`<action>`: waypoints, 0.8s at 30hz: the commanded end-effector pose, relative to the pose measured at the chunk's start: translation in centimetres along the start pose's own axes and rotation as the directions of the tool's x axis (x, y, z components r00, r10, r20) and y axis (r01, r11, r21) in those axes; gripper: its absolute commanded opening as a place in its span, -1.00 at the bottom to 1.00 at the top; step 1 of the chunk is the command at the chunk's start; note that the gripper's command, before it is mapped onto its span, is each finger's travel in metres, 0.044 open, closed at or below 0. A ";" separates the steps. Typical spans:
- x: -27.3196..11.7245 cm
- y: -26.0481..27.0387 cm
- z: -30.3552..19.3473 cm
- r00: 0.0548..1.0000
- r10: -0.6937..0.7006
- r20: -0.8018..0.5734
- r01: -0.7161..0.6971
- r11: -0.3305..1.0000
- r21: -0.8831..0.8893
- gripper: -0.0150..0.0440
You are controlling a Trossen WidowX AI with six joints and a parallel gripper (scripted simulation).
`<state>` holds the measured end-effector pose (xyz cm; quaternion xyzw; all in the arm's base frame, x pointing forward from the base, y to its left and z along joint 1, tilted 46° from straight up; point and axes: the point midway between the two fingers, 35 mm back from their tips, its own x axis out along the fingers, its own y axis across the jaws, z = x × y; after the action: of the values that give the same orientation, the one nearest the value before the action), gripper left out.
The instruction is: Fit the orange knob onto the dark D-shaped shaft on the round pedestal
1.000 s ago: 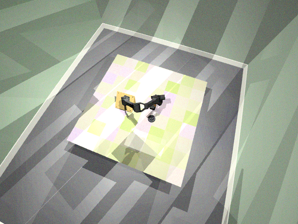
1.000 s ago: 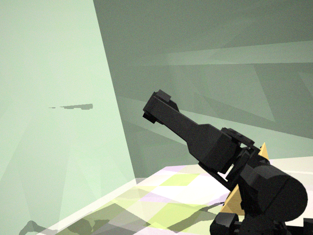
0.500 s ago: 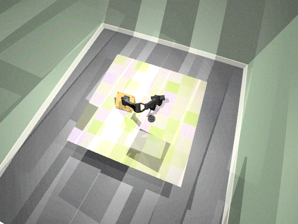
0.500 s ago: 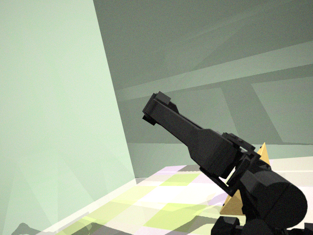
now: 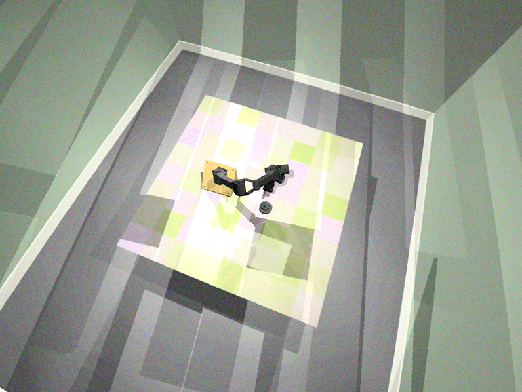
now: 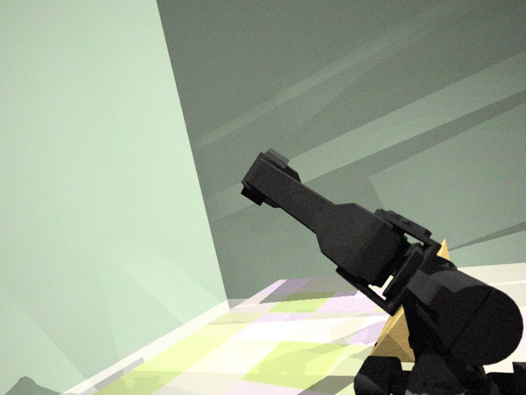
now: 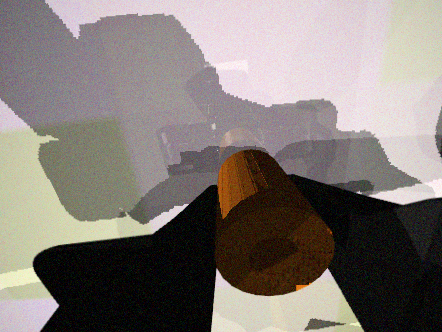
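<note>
The orange knob [image 7: 270, 277] is between the two black fingers in the wrist view, with its round end and the dark hole in it facing the camera. My gripper [image 7: 251, 186] [image 5: 269, 190] is shut on the knob. The hole is in shadow, so its flat side is hard to make out. Whether the knob touches the table cannot be told. The dark round pedestal [image 5: 265, 207] stands on the table a short way from the gripper in the top view, and its edge [image 7: 439, 132] shows at the right border of the wrist view. The arm hides the knob in the top and exterior views.
The arm's wooden base plate [image 5: 209, 182] [image 6: 393, 346] lies to the left of the pedestal in the top view. The patchwork table top [image 5: 340, 157] is pale pink and green, with hard shadows across it. A dark floor with a white border surrounds it.
</note>
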<state>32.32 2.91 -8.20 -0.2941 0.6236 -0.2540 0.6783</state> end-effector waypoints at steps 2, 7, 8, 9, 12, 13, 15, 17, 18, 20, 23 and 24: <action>-2.7 0.5 0.8 1.000 0.018 0.021 -0.018 1.000 0.004 -0.49; -5.7 0.7 0.9 1.000 0.019 0.010 -0.019 1.000 0.014 -0.49; -6.4 0.7 0.8 1.000 0.018 0.007 -0.018 1.000 0.017 -0.49; -7.0 0.7 0.8 1.000 0.017 0.005 -0.017 1.000 0.019 -0.49; -9.0 0.7 0.6 1.000 0.014 -0.003 -0.014 1.000 0.027 -0.49; -9.7 0.6 0.5 1.000 0.012 -0.006 -0.012 0.999 0.030 -0.49; -11.0 0.5 0.3 1.000 0.008 -0.011 -0.008 0.999 0.035 -0.49; -12.3 0.4 0.1 1.000 0.004 -0.015 -0.003 0.999 0.040 -0.49; -12.6 0.3 0.0 1.000 0.002 -0.016 -0.002 0.999 0.041 -0.49; -12.7 0.3 0.0 1.000 0.002 -0.017 -0.001 0.999 0.042 -0.49; -12.7 0.3 0.0 1.000 0.002 -0.017 -0.001 0.999 0.042 -0.49; -12.7 0.3 0.0 1.000 0.002 -0.017 -0.001 0.999 0.042 -0.49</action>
<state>31.23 11.75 0.04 -0.2813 0.6242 -0.2678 0.6779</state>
